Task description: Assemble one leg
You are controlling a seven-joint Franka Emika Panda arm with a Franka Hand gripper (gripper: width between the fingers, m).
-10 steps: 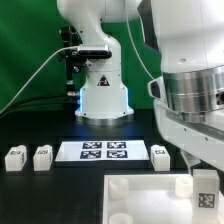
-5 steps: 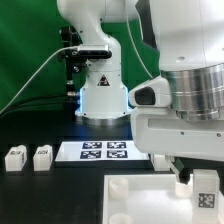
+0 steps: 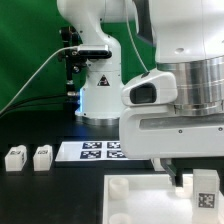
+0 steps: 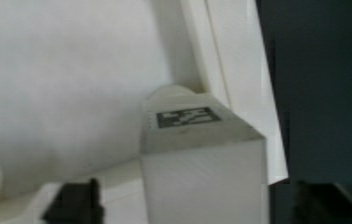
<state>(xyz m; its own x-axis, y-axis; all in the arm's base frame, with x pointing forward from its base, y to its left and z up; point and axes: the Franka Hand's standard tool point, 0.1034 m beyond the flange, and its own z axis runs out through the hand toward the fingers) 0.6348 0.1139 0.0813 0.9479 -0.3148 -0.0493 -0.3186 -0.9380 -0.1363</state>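
A leg (image 3: 205, 185), a small white post with a tag on its face, stands on the large white panel (image 3: 135, 200) near that panel's corner at the exterior view's right. In the wrist view the same leg (image 4: 199, 150) rises between my two dark fingers (image 4: 75, 205). A gap of white panel shows between that finger and the leg. My gripper (image 4: 199, 212) is open and straddles the leg without clamping it. In the exterior view the wrist hangs low over the leg and hides most of the gripper (image 3: 192, 178). Two more legs (image 3: 14, 157) (image 3: 42, 157) stand on the black table at the exterior view's left.
The marker board (image 3: 95, 151) lies behind the panel, in front of the robot base (image 3: 102, 95). The panel has round corner sockets (image 3: 118, 186). My wrist housing (image 3: 175, 130) blocks the view of the table behind it. Green backdrop behind.
My wrist has come down and toward the exterior view's left, now filling the right half. It hides the leg that stood by the marker board's right end. The leg on the panel has not moved.
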